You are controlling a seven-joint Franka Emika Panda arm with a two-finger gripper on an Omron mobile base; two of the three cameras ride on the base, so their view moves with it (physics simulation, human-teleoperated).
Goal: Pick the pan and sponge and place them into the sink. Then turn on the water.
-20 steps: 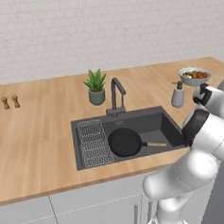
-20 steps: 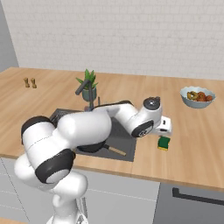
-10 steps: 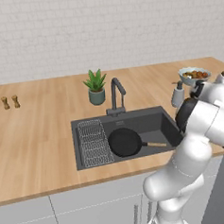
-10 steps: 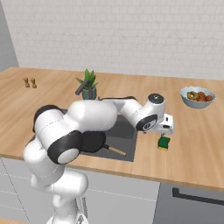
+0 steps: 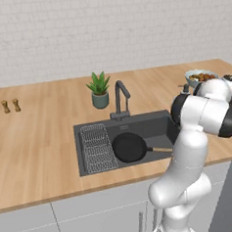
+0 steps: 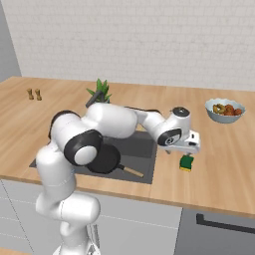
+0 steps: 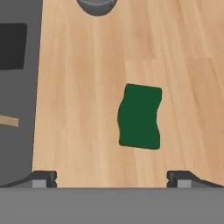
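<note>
Jaws: spread wide, empty, hovering above the sponge (image 7: 140, 117) on the table (image 7: 87, 87). Sponge lies ahead, slightly off-centre; long axis runs across the jaws' line.

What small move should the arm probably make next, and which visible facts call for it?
Probably lower the open gripper while shifting it forward and right, over the sponge. The pan already lies in the sink, while the sponge still rests on the counter, just ahead of the spread fingertips.
</note>
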